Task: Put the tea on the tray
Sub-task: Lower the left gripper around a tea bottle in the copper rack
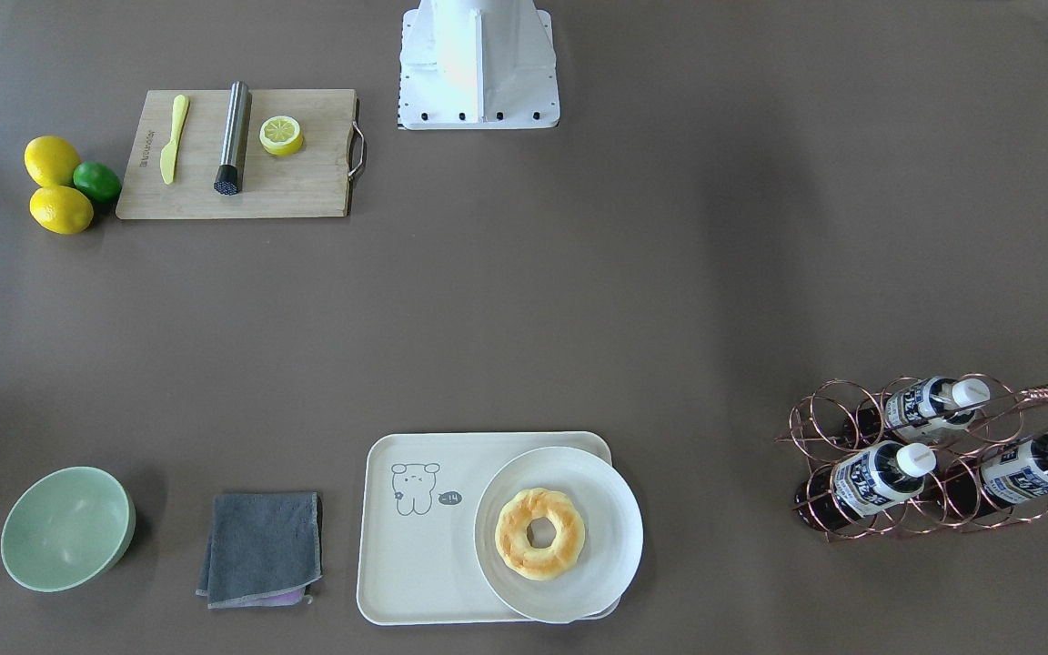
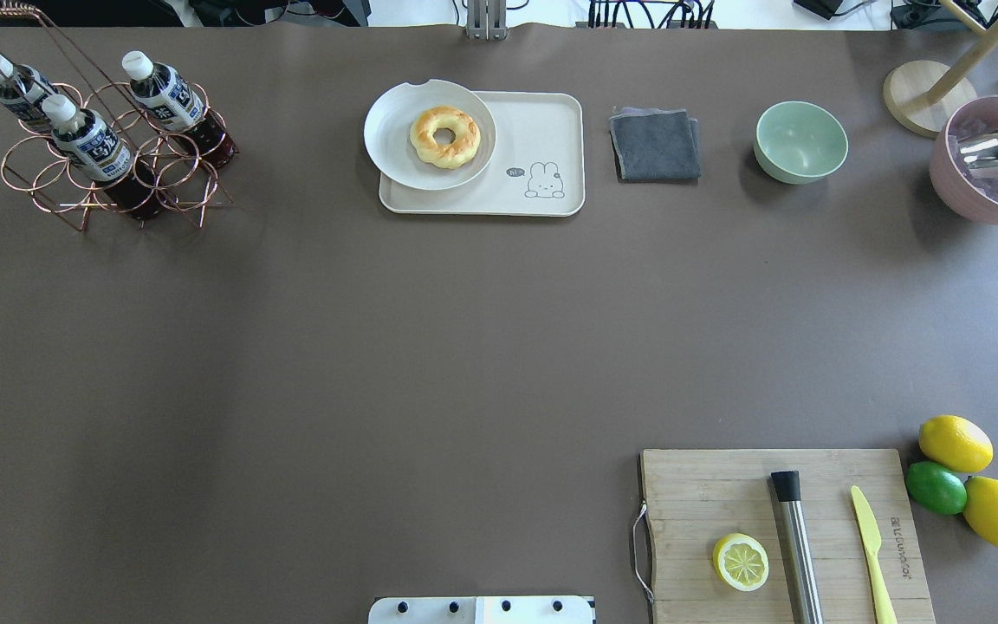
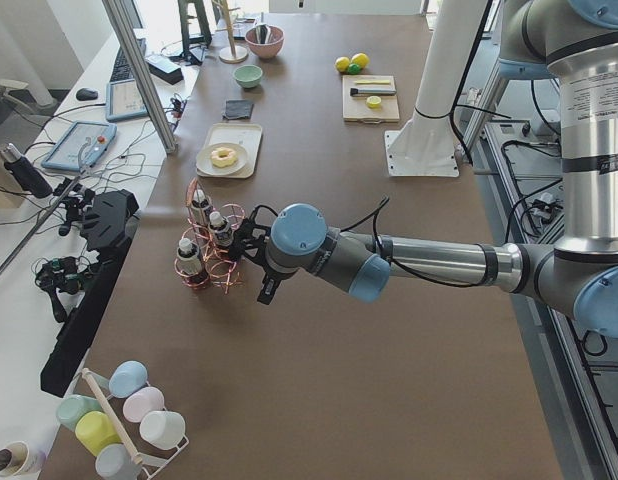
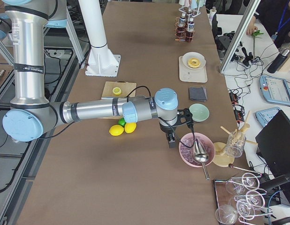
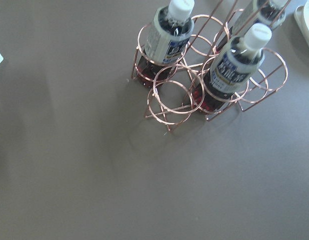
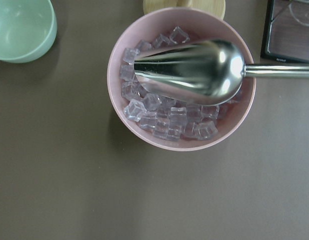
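Observation:
Three tea bottles [image 2: 87,139], dark with white caps and blue-and-white labels, stand in a copper wire rack [image 2: 48,186] at the table's far left corner. The left wrist view looks down on all three of these bottles [image 5: 237,62] from close by. The cream tray [image 2: 542,130] with its small animal drawing lies at the far middle; a white plate [image 2: 395,152] holding a doughnut [image 2: 444,136] covers its left part. My left gripper [image 3: 266,290] hangs just beside the rack, and it is open. My right gripper [image 4: 171,139] hovers by the pink bowl [image 4: 196,150]; it is also open.
A grey cloth [image 2: 655,145] and a green bowl [image 2: 800,141] lie right of the tray. The pink bowl [image 6: 179,80] holds ice and a steel scoop [image 6: 194,70]. A cutting board [image 2: 698,485] carries a lemon half, knife and steel rod; lemons and a lime [image 2: 936,487] sit beside it.

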Robot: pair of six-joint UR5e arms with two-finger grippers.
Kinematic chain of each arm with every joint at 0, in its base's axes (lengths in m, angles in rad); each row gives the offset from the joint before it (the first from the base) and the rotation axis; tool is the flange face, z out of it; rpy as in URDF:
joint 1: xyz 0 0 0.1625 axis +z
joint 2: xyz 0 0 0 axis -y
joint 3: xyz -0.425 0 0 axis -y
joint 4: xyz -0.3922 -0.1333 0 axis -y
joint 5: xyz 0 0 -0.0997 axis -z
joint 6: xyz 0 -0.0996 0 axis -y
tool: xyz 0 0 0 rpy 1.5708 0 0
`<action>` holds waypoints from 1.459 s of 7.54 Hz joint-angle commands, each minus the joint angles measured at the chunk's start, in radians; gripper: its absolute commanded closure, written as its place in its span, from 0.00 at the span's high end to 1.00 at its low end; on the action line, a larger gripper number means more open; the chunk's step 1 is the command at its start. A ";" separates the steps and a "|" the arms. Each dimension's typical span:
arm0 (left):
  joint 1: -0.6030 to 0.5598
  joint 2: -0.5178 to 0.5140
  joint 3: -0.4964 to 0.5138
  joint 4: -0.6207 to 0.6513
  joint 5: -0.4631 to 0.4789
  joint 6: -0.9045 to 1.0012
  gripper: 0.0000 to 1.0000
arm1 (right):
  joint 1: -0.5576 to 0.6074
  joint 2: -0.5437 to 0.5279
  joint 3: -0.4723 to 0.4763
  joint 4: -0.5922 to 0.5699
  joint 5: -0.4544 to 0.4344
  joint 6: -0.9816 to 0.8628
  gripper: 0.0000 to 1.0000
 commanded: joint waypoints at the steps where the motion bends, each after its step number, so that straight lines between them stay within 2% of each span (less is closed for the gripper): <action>1: 0.005 -0.049 -0.033 -0.251 0.024 -0.428 0.99 | 0.000 0.011 0.004 0.101 0.008 0.005 1.00; 2: 0.045 -0.029 -0.033 -0.390 0.127 -0.548 1.00 | 0.000 0.008 0.004 0.101 0.013 0.003 1.00; 3: 0.132 -0.031 -0.034 -0.408 0.224 -0.621 0.99 | 0.000 0.005 0.004 0.108 0.013 0.002 1.00; 5: 0.371 -0.046 -0.059 -0.410 0.558 -0.635 0.96 | 0.000 0.000 0.002 0.119 0.016 0.003 1.00; 7: 0.465 -0.025 -0.088 -0.409 0.733 -0.629 0.97 | -0.005 -0.002 -0.001 0.121 0.016 0.000 1.00; 8: 0.502 -0.029 -0.087 -0.406 0.790 -0.629 0.97 | -0.005 -0.003 -0.001 0.121 0.016 -0.004 1.00; 10: 0.563 -0.075 -0.064 -0.398 0.850 -0.623 0.89 | -0.005 -0.005 -0.007 0.121 0.011 -0.011 1.00; 11: 0.577 -0.109 -0.041 -0.398 0.875 -0.625 0.78 | -0.005 -0.005 -0.007 0.121 0.010 -0.011 1.00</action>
